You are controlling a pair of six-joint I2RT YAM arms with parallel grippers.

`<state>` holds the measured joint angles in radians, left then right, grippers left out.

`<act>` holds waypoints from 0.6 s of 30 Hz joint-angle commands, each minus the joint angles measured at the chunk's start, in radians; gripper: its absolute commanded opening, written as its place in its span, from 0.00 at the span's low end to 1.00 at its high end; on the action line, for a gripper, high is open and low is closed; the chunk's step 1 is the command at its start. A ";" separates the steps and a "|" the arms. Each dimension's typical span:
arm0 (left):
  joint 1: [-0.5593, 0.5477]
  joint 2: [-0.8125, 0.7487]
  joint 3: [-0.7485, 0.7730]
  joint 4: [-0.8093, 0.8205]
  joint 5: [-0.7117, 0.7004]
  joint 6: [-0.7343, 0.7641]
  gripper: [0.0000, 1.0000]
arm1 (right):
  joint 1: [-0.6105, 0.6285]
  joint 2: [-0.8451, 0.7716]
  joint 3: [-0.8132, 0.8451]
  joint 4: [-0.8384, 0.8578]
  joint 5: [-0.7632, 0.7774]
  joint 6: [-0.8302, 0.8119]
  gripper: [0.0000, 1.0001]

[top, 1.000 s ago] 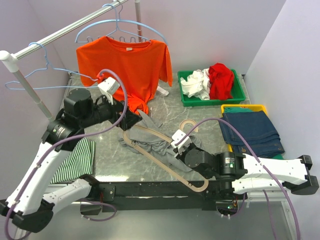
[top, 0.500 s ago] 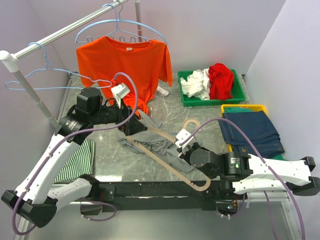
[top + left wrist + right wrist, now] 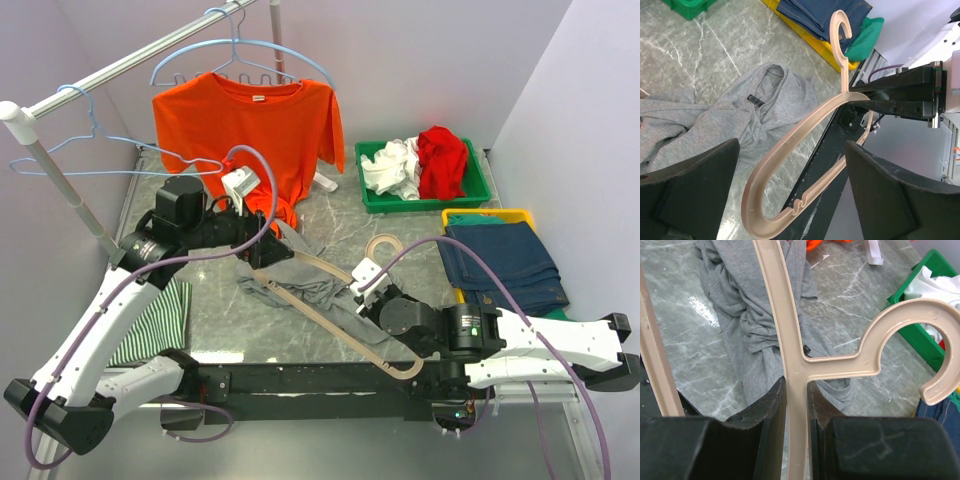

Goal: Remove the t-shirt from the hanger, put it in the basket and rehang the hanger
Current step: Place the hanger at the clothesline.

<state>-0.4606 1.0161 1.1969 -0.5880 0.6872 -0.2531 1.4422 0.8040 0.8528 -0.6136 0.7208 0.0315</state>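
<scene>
Right wrist view: right tool (image 3: 796, 405) closed narrow on the hanger (image 3: 792, 330), pinching the shoulder bar just beside the hook's stem. Held at a tilt, loop reaching out past the near edge of the counter (image 3: 690, 365). Left wrist view: left tool (image 3: 791, 150) spread wide, gripping nothing, poised above the shirt (image 3: 725, 115) (grey, crumpled). Heaped on the counter mid-way between the arms, beneath the hanger's far shoulder; whole loop in plain sight, cloth behind it. Farther back, orange shirt (image 3: 250, 130) hanging from the rail (image 3: 130, 62); green bin (image 3: 430, 203) and folded jeans (image 3: 500, 265) off to the right.
</scene>
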 commanded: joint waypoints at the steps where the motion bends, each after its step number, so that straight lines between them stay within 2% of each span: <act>1: 0.003 0.002 -0.014 0.024 0.002 0.006 0.87 | -0.002 -0.035 0.057 0.028 0.049 -0.011 0.00; 9: 0.002 0.009 -0.042 0.031 0.054 0.008 0.73 | 0.000 -0.066 0.057 0.075 0.051 -0.053 0.00; 12: 0.002 0.004 -0.045 0.034 0.063 0.009 0.61 | -0.002 -0.057 0.058 0.081 0.052 -0.061 0.00; 15: 0.002 -0.002 -0.039 0.033 0.043 0.008 0.33 | -0.003 -0.043 0.060 0.083 0.061 -0.059 0.00; 16: 0.002 -0.002 -0.036 0.030 0.037 0.006 0.16 | -0.003 -0.037 0.061 0.084 0.063 -0.059 0.00; 18: 0.002 -0.008 -0.033 0.031 0.026 0.005 0.01 | -0.002 -0.031 0.061 0.084 0.068 -0.051 0.00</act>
<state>-0.4603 1.0267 1.1503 -0.5877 0.7391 -0.2592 1.4406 0.7631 0.8654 -0.5922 0.7551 -0.0200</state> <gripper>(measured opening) 0.168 0.239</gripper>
